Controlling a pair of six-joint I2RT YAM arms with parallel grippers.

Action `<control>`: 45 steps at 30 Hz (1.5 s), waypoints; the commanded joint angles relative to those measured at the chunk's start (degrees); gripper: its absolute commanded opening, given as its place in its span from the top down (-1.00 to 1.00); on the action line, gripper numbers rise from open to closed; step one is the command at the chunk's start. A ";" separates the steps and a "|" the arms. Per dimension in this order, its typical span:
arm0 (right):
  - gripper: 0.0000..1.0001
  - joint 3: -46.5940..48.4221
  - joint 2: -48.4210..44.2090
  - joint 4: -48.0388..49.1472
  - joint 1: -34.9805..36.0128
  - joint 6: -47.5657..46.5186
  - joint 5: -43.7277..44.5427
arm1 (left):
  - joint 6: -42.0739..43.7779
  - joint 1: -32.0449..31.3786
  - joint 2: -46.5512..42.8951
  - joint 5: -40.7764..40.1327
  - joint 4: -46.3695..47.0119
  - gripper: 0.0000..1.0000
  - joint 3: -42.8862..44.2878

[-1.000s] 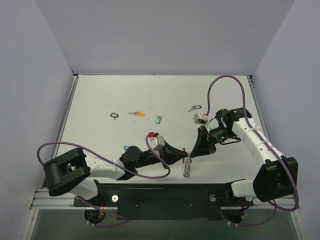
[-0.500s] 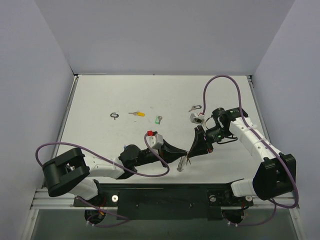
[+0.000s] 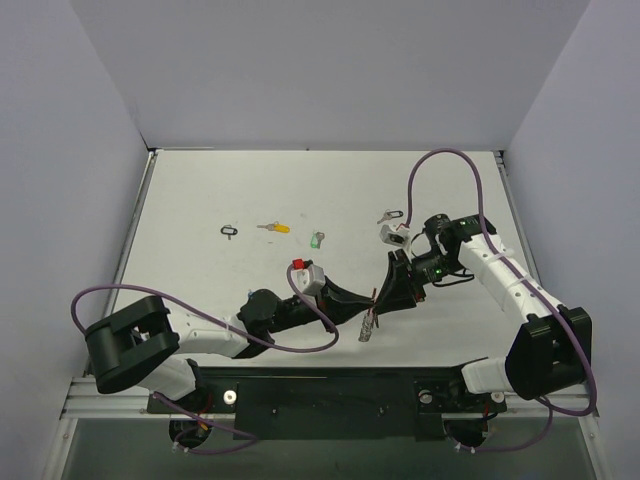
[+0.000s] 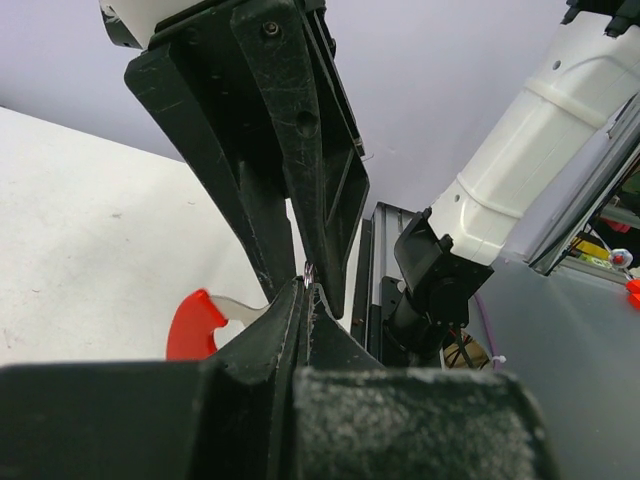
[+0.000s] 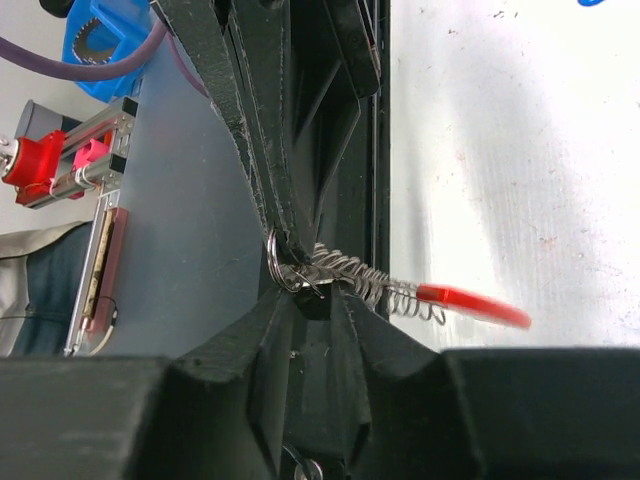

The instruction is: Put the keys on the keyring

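- The keyring [image 3: 368, 325] hangs in the air over the near middle of the worktop [image 3: 200, 190], just below where the two end effectors meet. Its silver chain of loops [image 5: 350, 272] runs out to a curved red band [image 5: 470, 300].
- The left end effector [image 3: 368, 301] is pinched shut on the top of the keyring. In its wrist view the two black fingers [image 4: 285, 320] press together and the red band shows just behind them.
- The right end effector [image 3: 385, 297] comes in from the opposite side, tip to tip with the left one. Its fingers [image 5: 250, 330] stand narrowly apart at the metal ring; whether they grip it cannot be told.
- Four keys lie loose farther back on the worktop, well apart from the keyring: a black-tagged key [image 3: 230, 231] to the left, a yellow-tagged key [image 3: 275, 227], a green-tagged key [image 3: 317, 239], and a dark-tagged key [image 3: 388, 215] near the right wrist.
- Purple cables [image 3: 450, 160] loop above both arms, and one arches over the right-hand key.
- The worktop is plain white, enclosed by pale lavender walls [image 3: 320, 70] at the back and both sides, with a black rail [image 3: 330, 385] along the near edge.
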 commanded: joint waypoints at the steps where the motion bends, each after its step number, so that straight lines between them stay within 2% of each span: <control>1: 0.54 1.01 -1.16 -1.20 -0.80 -0.98 -3.42 | -1.90 -0.24 1.06 -0.86 21.03 1.00 1.40; 4: 0.44 1.62 -2.91 -2.69 -2.38 -3.26 -1.23 | -1.99 -0.24 1.15 -0.95 21.12 1.00 0.96; 8: 0.27 3.38 -4.76 -9.43 -3.62 -10.19 1.76 | -1.73 -0.24 0.36 -1.12 19.98 1.00 0.52; 10: 0.20 4.52 -4.68 -15.31 -3.53 -19.49 2.47 | -1.55 -0.24 -0.17 -1.12 18.40 1.00 0.43; 15: 0.20 7.42 -2.48 -26.76 -0.46 -39.26 4.14 | -1.82 -0.32 -0.52 -1.21 17.52 1.00 0.34; 19: 0.29 8.56 -0.55 -27.48 1.91 -40.97 4.84 | -1.82 -0.59 -0.61 -1.30 17.43 1.00 0.34; 25: 0.70 9.80 0.95 -27.39 3.15 -39.65 5.46 | -1.55 -0.67 -0.79 -1.47 17.43 1.00 0.08; 31: 0.97 9.88 1.21 -27.30 3.15 -38.77 5.55 | -1.20 -0.67 -0.96 -2.17 17.08 1.00 -0.01; 41: 1.00 11.55 2.18 -27.30 3.24 -33.77 6.34 | 0.55 -1.20 -1.66 -2.61 7.95 1.00 1.40; 43: 1.00 11.73 2.53 -27.30 3.24 -32.72 6.69 | 1.08 -1.20 -2.97 -2.79 4.18 0.94 1.66; 45: 1.00 11.91 2.71 -27.21 3.24 -31.57 7.22 | 1.78 -1.29 -4.73 -2.62 -1.17 0.76 2.10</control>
